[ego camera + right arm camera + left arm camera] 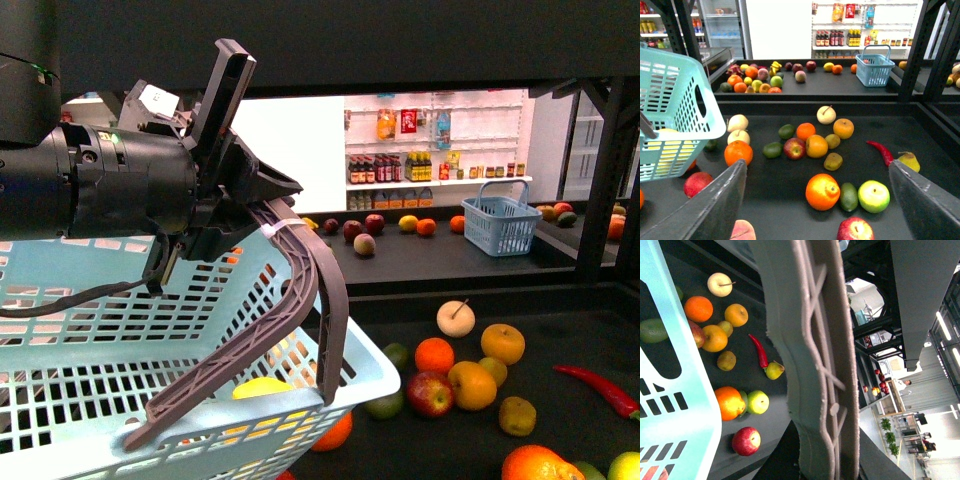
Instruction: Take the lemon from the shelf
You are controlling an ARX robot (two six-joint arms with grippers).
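In the front view, our left gripper (248, 135) is held up over a pale blue basket (90, 400). One grey finger (305, 290) runs down from the gripper and is bound there with a white tie (270, 229). The other finger points up, but we cannot tell whether they actually clamp the basket's handle. The lemon (262, 388) lies inside the basket, below the gripper and just behind the lower part of the grey finger; its yellow skin shows through the slots. Beyond the basket, loose fruit is scattered on the dark deck of the shelf (580, 440), with a red chili (598, 391) off to the far side.

In the left wrist view, the grey finger (815, 365) fills the middle of the picture, close to the camera. A corner of the basket (670, 405) sits beside it, and past both lies the shelf deck (700, 377) with apples, oranges and the chili (759, 351).

In the right wrist view, our right gripper (816, 167) is spread wide and holds nothing. It hovers above the shelf (785, 200), with an orange (822, 191) on the deck between its fingers. The basket (685, 100) hangs off to the side of the left finger, and the lemon (662, 145) shows yellow through its wall.
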